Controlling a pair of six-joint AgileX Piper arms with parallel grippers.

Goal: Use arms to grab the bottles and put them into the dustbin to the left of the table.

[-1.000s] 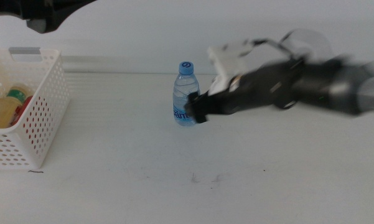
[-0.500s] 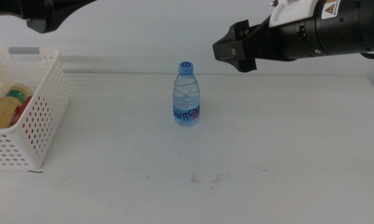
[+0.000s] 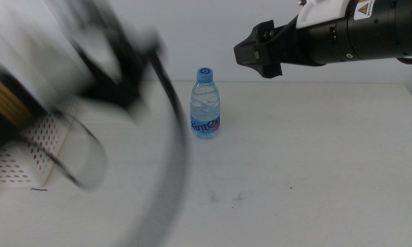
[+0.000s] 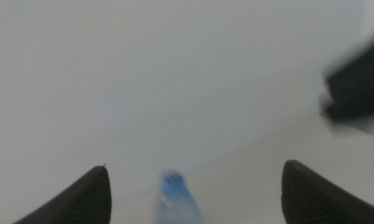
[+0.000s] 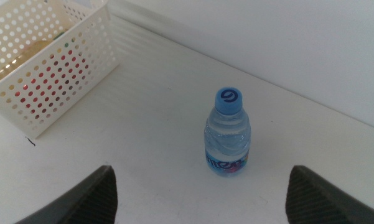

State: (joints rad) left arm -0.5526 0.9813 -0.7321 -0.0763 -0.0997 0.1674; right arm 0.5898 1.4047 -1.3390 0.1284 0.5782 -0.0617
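A small clear water bottle with a blue cap stands upright mid-table, untouched. My right gripper hangs high above the table, to the right of the bottle and apart from it; the right wrist view shows its jaws wide open and empty, with the bottle beyond them. The left arm is a motion-blurred mass over the table's left side, covering most of the dustbin. Its gripper is open and empty, the bottle blurred ahead of it. The dustbin holds a yellowish bottle and something red.
A blurred black cable of the left arm sweeps down just left of the water bottle. Faint scuff marks lie on the white table in front of the bottle. The right arm shows as a dark blur in the left wrist view.
The right gripper pulled up and away from the bottle a second ago and has held still since. The left arm has swung fast into view over the dustbin, toward the bottle.
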